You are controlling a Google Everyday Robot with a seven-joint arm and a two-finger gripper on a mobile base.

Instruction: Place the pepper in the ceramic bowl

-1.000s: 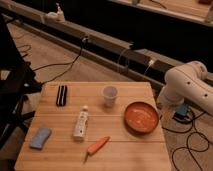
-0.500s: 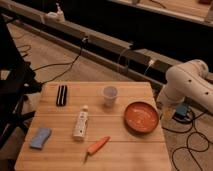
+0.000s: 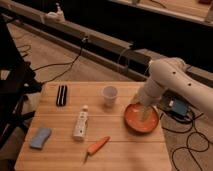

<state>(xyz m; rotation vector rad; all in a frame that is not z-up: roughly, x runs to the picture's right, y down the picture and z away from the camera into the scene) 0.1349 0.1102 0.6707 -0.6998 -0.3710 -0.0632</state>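
The pepper (image 3: 98,145), small, orange and tapered, lies on the wooden table (image 3: 60,117) near its front edge, about midway across. The ceramic bowl (image 3: 132,121), wide, shallow and orange-red, sits at the table's right side. My white arm reaches in from the right, and the gripper (image 3: 145,113) hangs over the bowl, its tip well above the rim. The gripper is well to the right of the pepper and behind it, and it holds nothing that I can see.
A translucent whitish cup (image 3: 109,95) stands just left of the bowl. A white tube with a cap (image 3: 81,122) lies mid-table, a blue sponge (image 3: 40,137) at the front left, a black object (image 3: 61,94) at the back left. Cables run over the floor.
My arm has swung left from beyond the table's right edge, so the gripper now hangs over the bowl. The pepper and the other objects have not moved.
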